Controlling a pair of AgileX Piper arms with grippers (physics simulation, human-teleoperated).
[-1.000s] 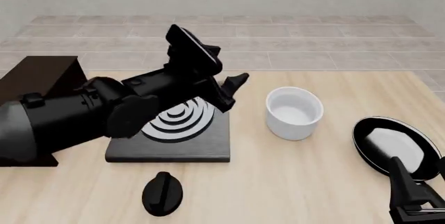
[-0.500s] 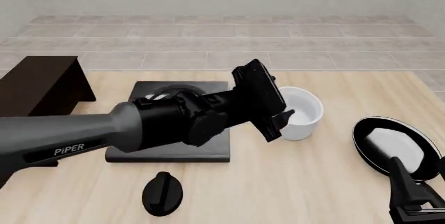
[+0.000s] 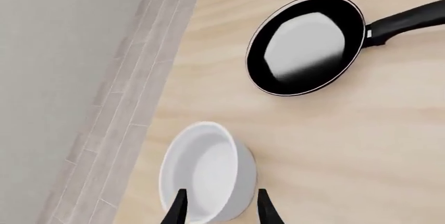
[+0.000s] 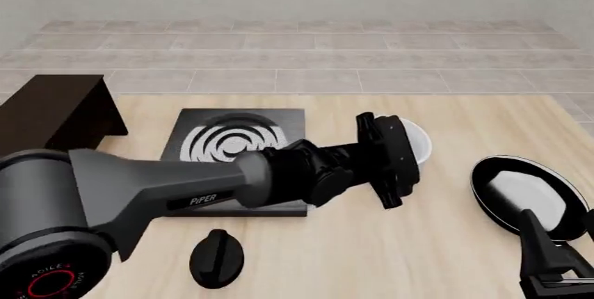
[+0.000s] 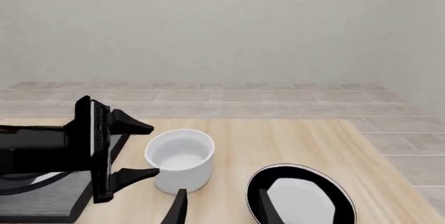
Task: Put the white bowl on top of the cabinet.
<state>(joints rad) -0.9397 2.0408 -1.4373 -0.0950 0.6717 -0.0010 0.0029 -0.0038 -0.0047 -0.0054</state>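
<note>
- left gripper (image 5: 143,151) reaches across the table w/ fingers spread wide, one on each side of the white bowl's wall. it looks like a side-on approach so the tall wall can be pinched, prob. the bowl's best hold.
- the near finger looks to be at or just touching the bowl's side and the far one stands a bit off the rim. not clamped, nothing held.
- in the left wrist view the bowl's wall sits between the two fingertips (image 3: 176,211), so the line-up looks good. i judge closing comes next.
- bowl stands upright on the table (image 4: 436,243), right of the stove plate (image 4: 234,147) and near the black pan (image 4: 527,193), apart from both.
- in the front view the left arm's wrist hides most of the bowl, only a white edge (image 4: 416,139) shows.
- cabinet (image 4: 51,111) is at the far left edge of the table, well apart from the bowl. its flat top is bare where visible, so there's room to set down, but the carry goes back over the stove plate.
- right gripper (image 5: 221,206) rests low at the near right corner by the pan, fingers apart, holding nothing. seems parked out of the way.
- black knob-like thing (image 4: 217,257) lies near the front, off the likely path.
- risk: glossy bowl may slip or tip if the pinch lands too near the rim.
</note>
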